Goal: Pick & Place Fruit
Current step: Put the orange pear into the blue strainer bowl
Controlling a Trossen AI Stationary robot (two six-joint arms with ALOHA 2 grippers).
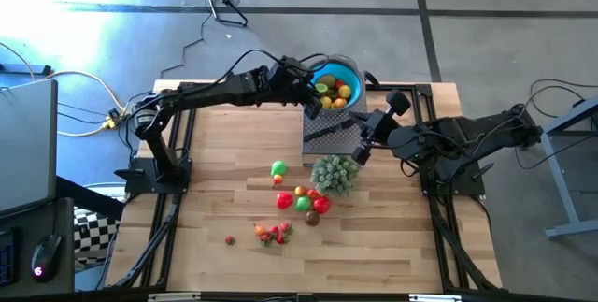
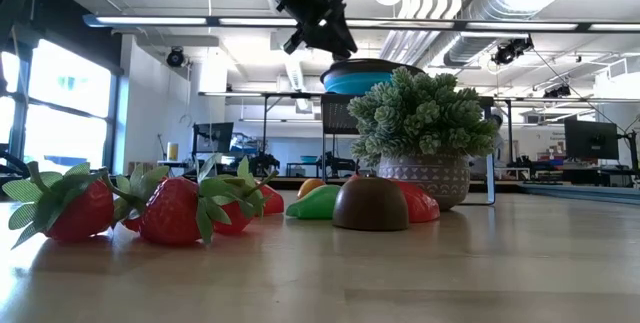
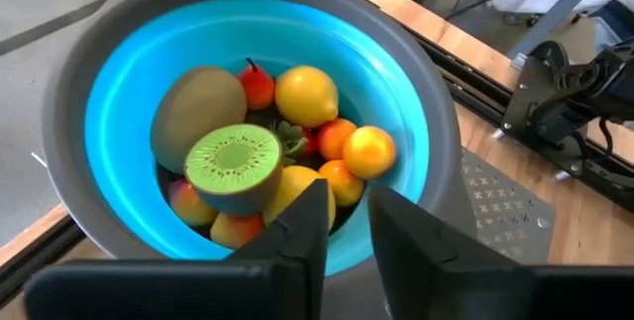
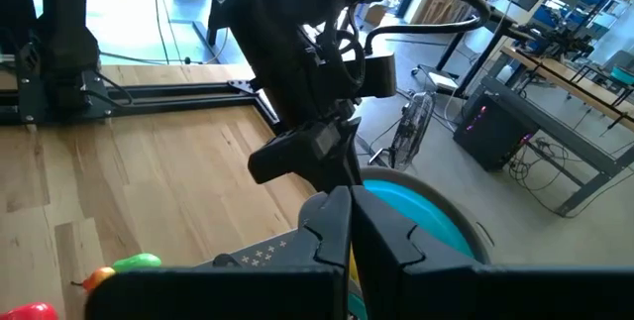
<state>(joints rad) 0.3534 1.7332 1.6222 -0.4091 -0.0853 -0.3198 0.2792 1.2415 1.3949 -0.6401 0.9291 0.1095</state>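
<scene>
L gripper [image 3: 345, 223] hovers over blue bowl [image 3: 416, 92] w/ fruit [image 3: 287, 147] inside, fingers narrow, nothing held. R gripper [image 4: 349, 223] closed, empty, beside bowl.

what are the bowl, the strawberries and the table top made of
Bowl: looks like smooth moulded plastic or silicone, glossy blue inside with a matte grey rim. Strawberries: probably plastic or foam, bright red with a faint sheen and stiff green leaves that could be fabric or plastic. Table top: light wood planks with visible grain and seams, satin finish.
</scene>
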